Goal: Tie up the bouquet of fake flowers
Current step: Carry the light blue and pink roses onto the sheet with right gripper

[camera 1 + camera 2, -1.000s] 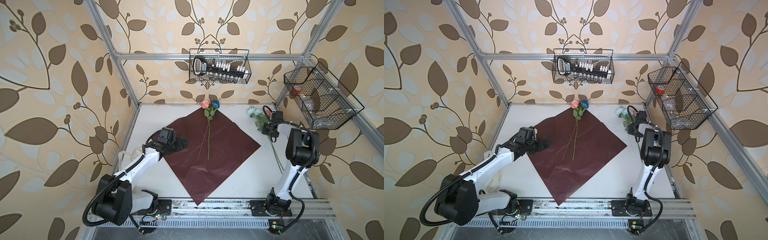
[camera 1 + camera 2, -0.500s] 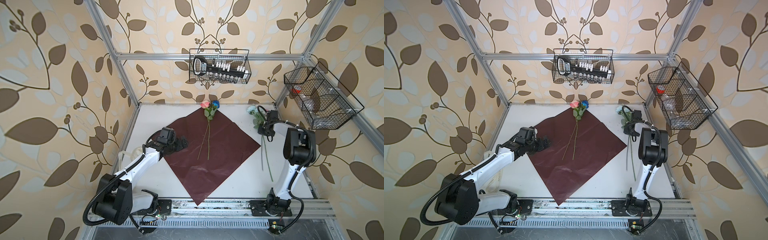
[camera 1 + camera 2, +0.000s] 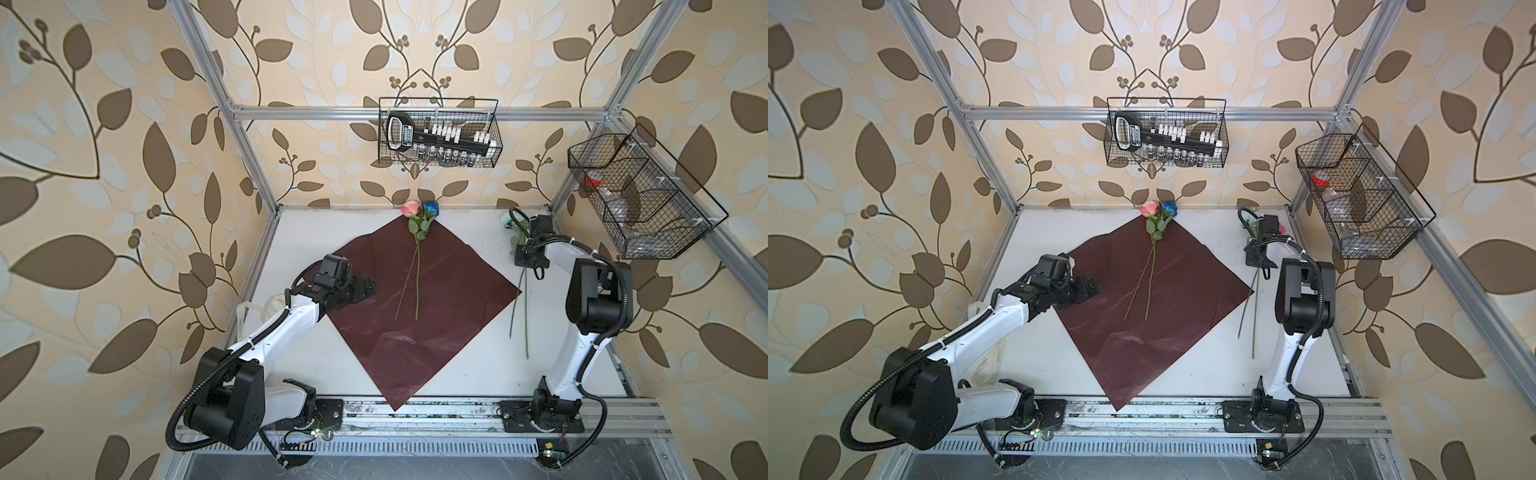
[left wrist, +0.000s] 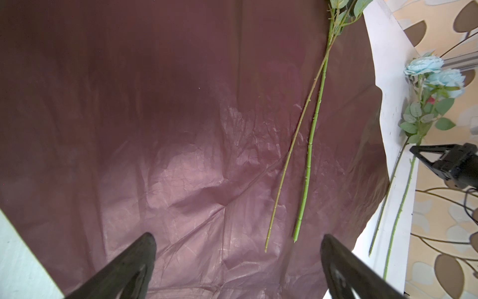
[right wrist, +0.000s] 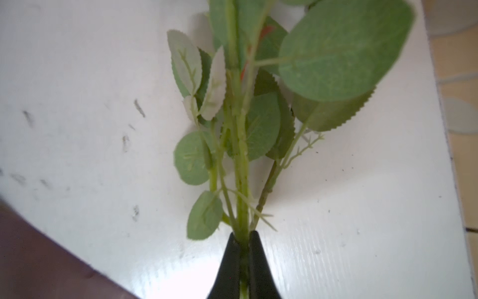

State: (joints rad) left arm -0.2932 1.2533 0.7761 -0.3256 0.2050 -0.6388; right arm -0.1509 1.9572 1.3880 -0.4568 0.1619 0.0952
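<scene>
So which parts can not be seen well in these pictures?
- Right wrist view: the blooms of the stems in the right gripper are cut off by the picture edge; the nearest leaf is blurred.
- Left wrist view: the blooms of the two flowers on the red sheet are cut off too.
- Top view: the ribbon lies mostly under the left arm; print too small.

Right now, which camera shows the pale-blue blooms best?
The left wrist view: both pale-blue blooms show clear and unobstructed. In both top views they are small and partly hidden behind the right arm. The right wrist view shows only leaves and stems.
</scene>
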